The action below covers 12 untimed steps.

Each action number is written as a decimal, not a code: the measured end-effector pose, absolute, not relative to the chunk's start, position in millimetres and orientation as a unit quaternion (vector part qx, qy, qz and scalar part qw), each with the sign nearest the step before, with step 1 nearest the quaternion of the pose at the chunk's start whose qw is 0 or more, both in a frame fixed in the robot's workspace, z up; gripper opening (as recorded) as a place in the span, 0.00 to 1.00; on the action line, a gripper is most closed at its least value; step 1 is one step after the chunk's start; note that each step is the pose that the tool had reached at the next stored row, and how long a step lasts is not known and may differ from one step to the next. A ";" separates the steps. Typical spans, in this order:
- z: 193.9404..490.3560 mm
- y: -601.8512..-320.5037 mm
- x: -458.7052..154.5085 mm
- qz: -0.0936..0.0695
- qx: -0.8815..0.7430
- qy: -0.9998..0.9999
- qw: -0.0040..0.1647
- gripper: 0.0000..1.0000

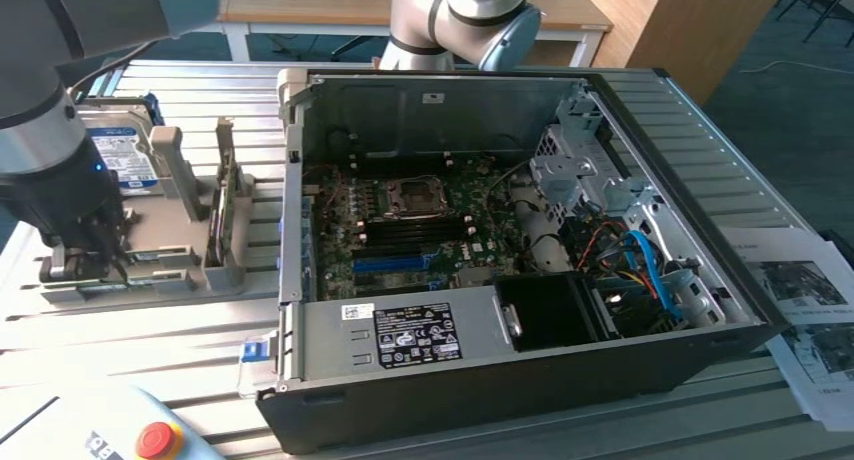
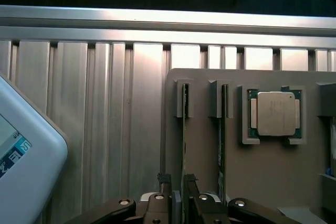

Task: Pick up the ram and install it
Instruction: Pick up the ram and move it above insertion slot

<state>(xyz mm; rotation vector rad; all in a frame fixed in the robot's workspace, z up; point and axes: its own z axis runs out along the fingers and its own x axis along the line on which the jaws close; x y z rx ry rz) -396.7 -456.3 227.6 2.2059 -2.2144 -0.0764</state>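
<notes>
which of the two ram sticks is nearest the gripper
The ram stick farther from the silver processor; the gripper lines up with it, not the other stick.

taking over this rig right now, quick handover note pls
Pincer: open, straddling the top edge of the ram, not clamped on it yet.
Ram: upright in its slot in the grey holder. A second stick stands in the next slot, with the processor beside them.
Done: pincer lined up on the ram.
Left: ram not lifted, and not in the computer case, which is open.
</notes>
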 end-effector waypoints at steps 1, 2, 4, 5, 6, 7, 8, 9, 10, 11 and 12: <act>227.8 -456.6 -395.9 -0.025 0.705 -0.708 0.008 0.24; 227.8 -456.9 -394.9 -0.025 0.705 -0.708 0.008 0.24; 227.8 -457.7 -392.6 -0.025 0.705 -0.708 0.008 0.24; 227.8 -457.9 -391.7 -0.025 0.705 -0.708 0.008 0.24; 227.8 -458.1 -391.2 -0.025 0.705 -0.708 0.008 0.24; 227.8 -458.1 -391.2 -0.025 0.705 -0.708 0.008 0.24; 227.8 -458.1 -391.2 -0.025 0.705 -0.708 0.008 0.24; 227.8 -458.1 -391.2 -0.025 0.705 -0.708 0.008 0.24; 227.8 -458.1 -391.2 -0.025 0.705 -0.708 0.008 0.24; 227.8 -458.0 -391.1 -0.025 0.705 -0.708 0.008 0.24; 227.7 -457.7 -391.0 -0.025 0.705 -0.708 0.008 0.24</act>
